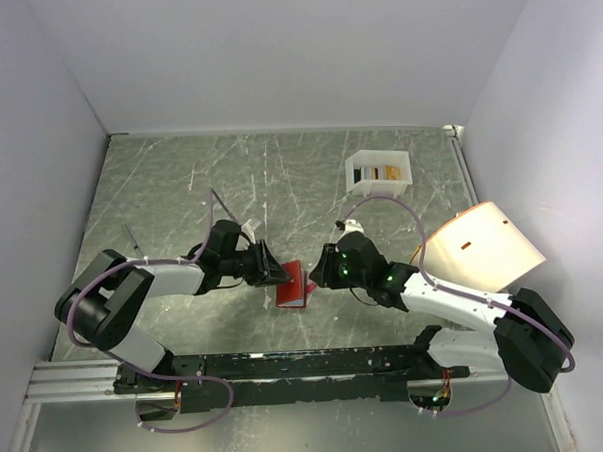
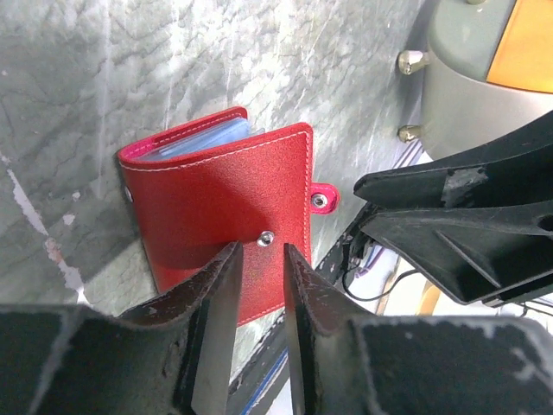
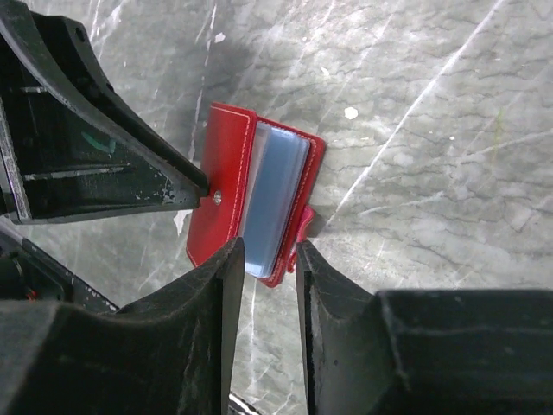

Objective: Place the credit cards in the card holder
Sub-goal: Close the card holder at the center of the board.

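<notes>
Mid-frame: left claw is sitting narrow over wallet cover, grip unclear; right claw is hovering part-open at its edge.

The wallet lies in the middle, between the left gripper and right gripper. The box, cards inside, sits far and right.
</notes>
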`<state>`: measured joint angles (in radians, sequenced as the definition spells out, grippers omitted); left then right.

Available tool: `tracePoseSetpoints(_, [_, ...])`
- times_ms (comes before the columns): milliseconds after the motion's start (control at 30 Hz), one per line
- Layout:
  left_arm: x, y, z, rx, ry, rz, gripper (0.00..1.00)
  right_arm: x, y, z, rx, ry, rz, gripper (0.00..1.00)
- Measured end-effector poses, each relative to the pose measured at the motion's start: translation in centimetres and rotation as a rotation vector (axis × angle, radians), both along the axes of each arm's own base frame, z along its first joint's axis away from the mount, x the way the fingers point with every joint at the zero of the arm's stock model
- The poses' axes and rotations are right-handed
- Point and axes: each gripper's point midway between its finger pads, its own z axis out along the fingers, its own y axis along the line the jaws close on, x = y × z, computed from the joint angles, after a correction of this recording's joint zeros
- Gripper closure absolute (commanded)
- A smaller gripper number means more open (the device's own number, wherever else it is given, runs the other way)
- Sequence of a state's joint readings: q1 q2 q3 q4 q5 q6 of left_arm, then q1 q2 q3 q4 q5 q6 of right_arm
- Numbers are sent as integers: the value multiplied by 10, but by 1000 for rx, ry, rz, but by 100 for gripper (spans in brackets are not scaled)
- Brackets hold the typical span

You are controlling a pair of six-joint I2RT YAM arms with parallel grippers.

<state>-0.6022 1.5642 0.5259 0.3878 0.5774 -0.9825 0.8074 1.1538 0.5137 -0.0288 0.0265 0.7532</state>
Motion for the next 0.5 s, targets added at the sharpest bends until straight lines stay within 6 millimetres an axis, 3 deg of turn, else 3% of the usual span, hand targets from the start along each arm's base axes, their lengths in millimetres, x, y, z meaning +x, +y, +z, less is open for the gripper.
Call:
tracePoseSetpoints(200, [1, -5, -6, 58, -9, -27, 66, -1, -15, -6, 8, 12, -95, 84])
tracePoseSetpoints(500, [-3, -6, -23, 114, 22, -51, 67, -1, -32, -20, -32, 34, -188, 86])
